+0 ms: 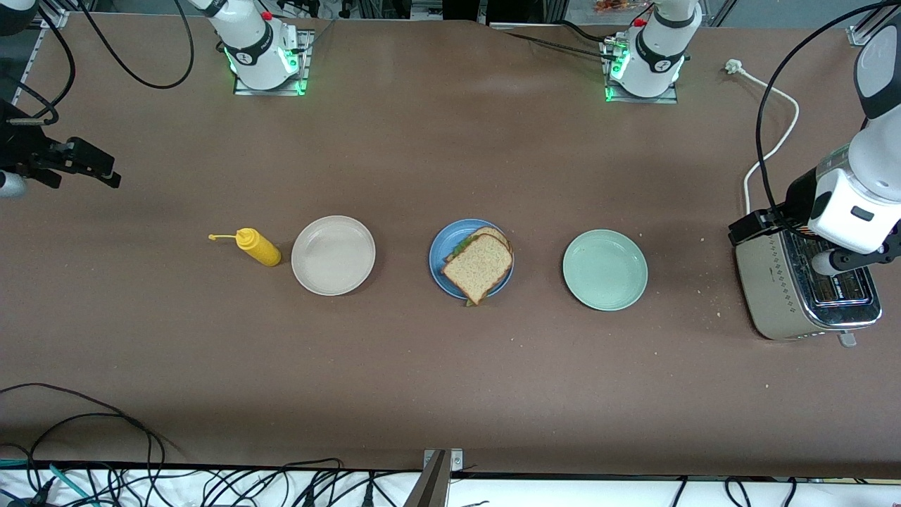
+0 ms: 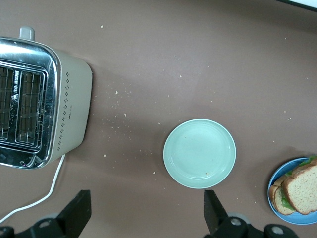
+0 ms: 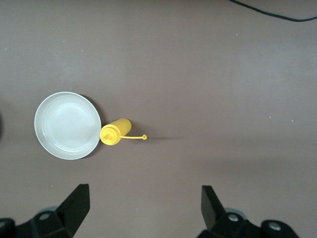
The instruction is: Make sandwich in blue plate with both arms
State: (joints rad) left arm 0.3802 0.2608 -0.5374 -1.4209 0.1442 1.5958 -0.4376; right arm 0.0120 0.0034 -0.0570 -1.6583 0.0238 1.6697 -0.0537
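A sandwich is seen on the blue plate; both open end effectors are raised at desk ends. Its overhanging corner could be knocked.

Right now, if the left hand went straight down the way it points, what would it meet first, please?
Probably bare table between the toaster and the pale green plate. The left hand, open, seems aimed there, though depth is unclear.

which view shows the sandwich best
The front view: the whole sandwich lies unobstructed on the blue plate, lettuce peeking out between the slices. The left wrist view catches only part of it, cut off at the frame edge. The right wrist view misses it entirely.
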